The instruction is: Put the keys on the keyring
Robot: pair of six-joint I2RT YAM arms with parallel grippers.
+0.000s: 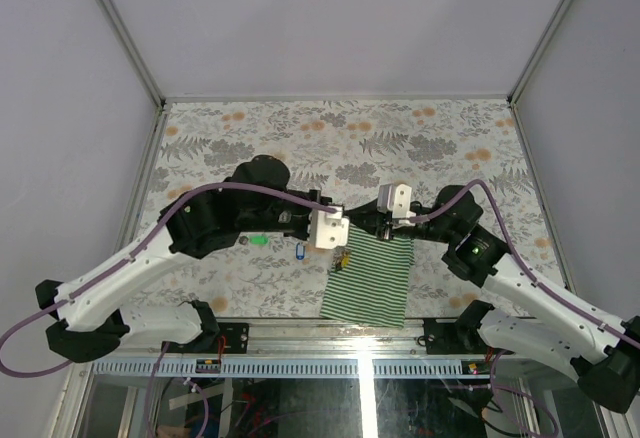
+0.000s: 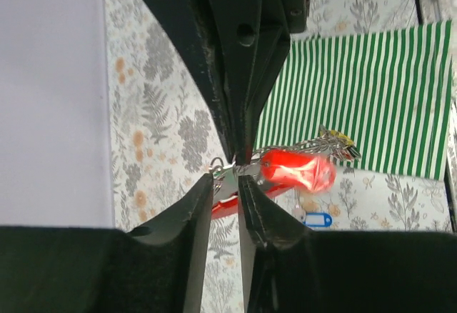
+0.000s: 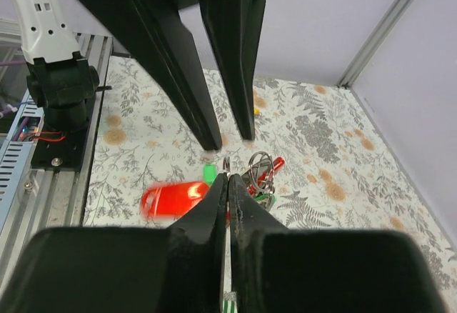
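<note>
R claw [image 3: 227,177] clenched on keyring [image 2: 282,147], L claw [image 2: 226,183] slightly parted round it, all mid-air by cloth [image 1: 370,278] corner w/ red-tag key [image 2: 296,171] dangling, so I'd hold R firm & close L square before twisting, else keys slip.

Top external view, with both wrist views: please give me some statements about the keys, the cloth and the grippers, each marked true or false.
The striped cloth is green and white. True.
The green-tagged key lies on the cloth. False: it lies on the floral table, left of the cloth.
The right gripper is wide open. False: its fingers are pressed together.
The blue-tagged key lies off the cloth. True.
</note>
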